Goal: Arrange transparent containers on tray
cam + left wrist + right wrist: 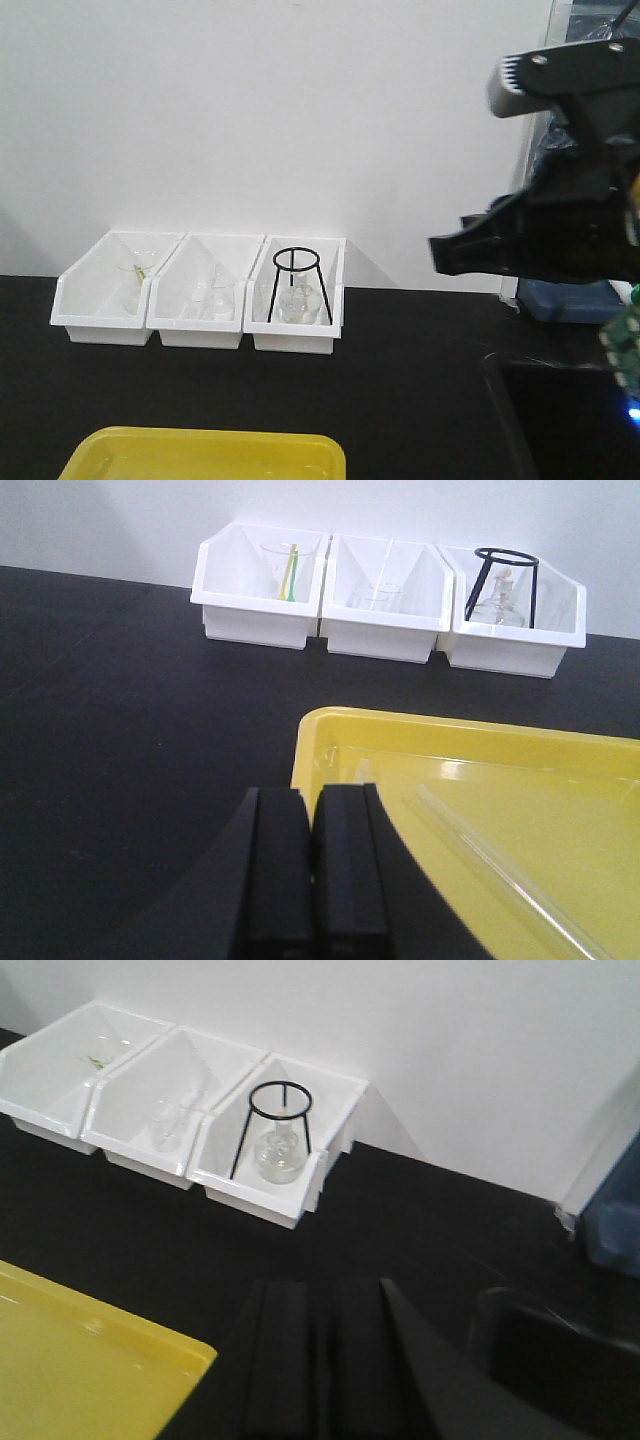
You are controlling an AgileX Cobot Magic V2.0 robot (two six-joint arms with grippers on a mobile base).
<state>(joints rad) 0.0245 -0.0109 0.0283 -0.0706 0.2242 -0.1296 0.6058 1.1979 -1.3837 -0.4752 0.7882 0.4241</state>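
Front view: right gripper (470,255) seen raised at right, well above and right of yellow tray (205,450); jaw gap not readable here. Three white bins (200,290) lined against wall.

Left wrist view: left gripper (312,870) pressed closed, nothing held, parked at tray's near-left corner. One test tube (500,870) laid flat in tray, just right of fingers, likely so it cannot roll off.

Right wrist view: right gripper slightly open, empty; tray below-left, bins ahead.

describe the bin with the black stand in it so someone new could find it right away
Start at the white wall behind the black table, where three white bins sit side by side. Take the bin at the right end of that row in the front view. It alone holds a black wire tripod standing over a small clear glass vessel.
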